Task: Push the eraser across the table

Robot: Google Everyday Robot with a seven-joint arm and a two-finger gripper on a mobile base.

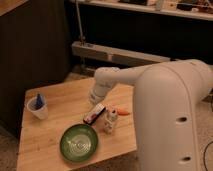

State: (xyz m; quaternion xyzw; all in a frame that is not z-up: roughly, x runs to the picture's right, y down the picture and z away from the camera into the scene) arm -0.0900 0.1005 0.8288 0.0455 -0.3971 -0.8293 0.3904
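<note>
From the camera view I see my white gripper (pixel 96 101) low over the light wooden butcher-block table (pixel 55 137), though I cannot tell how its jaws stand. The small flat black eraser with a whitish top strip and reddish end (pixel 94 114) lies just below and in front of the gripper, between the round green plate (pixel 79 143) and a small orange-and-white bottle-like item (pixel 111 119). A white cup holding something blue (pixel 38 107) sits well apart at the table's left
</note>
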